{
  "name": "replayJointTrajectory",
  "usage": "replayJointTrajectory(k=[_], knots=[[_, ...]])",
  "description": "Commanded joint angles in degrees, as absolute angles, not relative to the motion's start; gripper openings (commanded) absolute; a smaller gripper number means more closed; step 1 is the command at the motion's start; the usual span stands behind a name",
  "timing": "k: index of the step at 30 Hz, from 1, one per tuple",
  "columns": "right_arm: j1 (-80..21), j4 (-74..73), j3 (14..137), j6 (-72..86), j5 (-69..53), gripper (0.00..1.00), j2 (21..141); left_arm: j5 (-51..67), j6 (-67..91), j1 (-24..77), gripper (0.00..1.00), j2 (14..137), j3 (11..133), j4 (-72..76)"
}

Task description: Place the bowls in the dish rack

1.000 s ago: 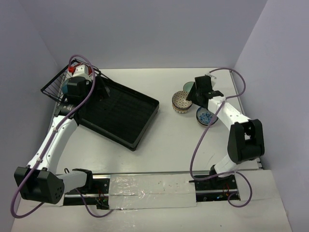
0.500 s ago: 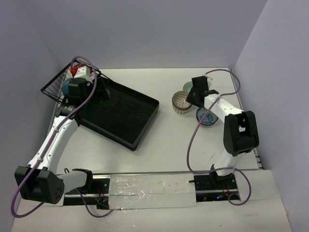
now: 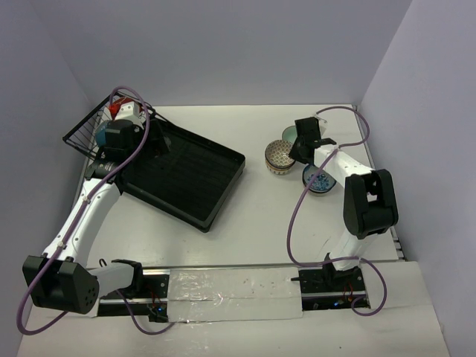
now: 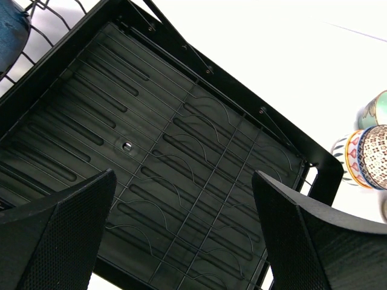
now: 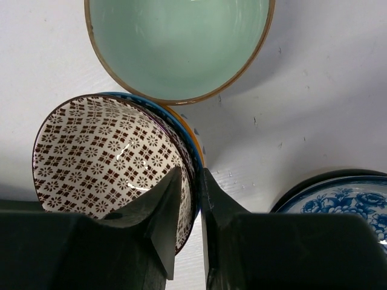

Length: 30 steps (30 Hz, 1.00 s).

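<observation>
The lattice-patterned bowl point(image 5: 103, 157) point(image 3: 279, 157) stands at centre right, touching the mint green bowl point(image 5: 175, 42) point(image 3: 288, 134) behind it. My right gripper point(image 5: 195, 181) point(image 3: 299, 151) is shut on the lattice bowl's right rim, one finger inside and one outside. A blue-and-white bowl point(image 5: 341, 199) point(image 3: 318, 181) sits just to the right. The black dish rack point(image 3: 186, 175) point(image 4: 151, 151) lies at the left. My left gripper point(image 4: 181, 229) point(image 3: 158, 141) hangs open over its ribbed floor with nothing between the fingers. A red bowl point(image 3: 113, 108) and a teal one point(image 4: 9, 30) rest in the wire basket point(image 3: 85, 134).
The lattice bowl point(image 4: 378, 163) and the mint bowl point(image 4: 378, 109) show past the rack's corner in the left wrist view. Purple walls close in the table at the back and both sides. The right arm's cable point(image 3: 301, 216) loops over the table.
My right gripper has slid left onto the lattice bowl's rim and its jaws have closed on it. The left arm has stayed over the rack, open.
</observation>
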<state>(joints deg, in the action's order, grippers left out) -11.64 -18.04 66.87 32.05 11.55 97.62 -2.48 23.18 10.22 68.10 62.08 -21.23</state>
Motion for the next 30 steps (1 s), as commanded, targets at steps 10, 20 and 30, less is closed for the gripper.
replayJointTrajectory(k=[10, 20, 30], knots=[[-13.3, -16.3, 69.1, 28.8, 16.0, 0.02, 94.6, 1.0, 22.1, 10.3, 0.99, 68.2, 61.9, -18.3], [-18.8, -11.7, 66.3, 23.4, 23.8, 0.0, 84.0, 2.0, 24.3, 14.8, 0.99, 68.9, 63.4, -19.2], [-30.0, -4.7, 59.9, 16.3, 24.9, 0.0, 67.8, 0.4, 26.6, 24.6, 0.97, 70.3, 66.9, -17.9]])
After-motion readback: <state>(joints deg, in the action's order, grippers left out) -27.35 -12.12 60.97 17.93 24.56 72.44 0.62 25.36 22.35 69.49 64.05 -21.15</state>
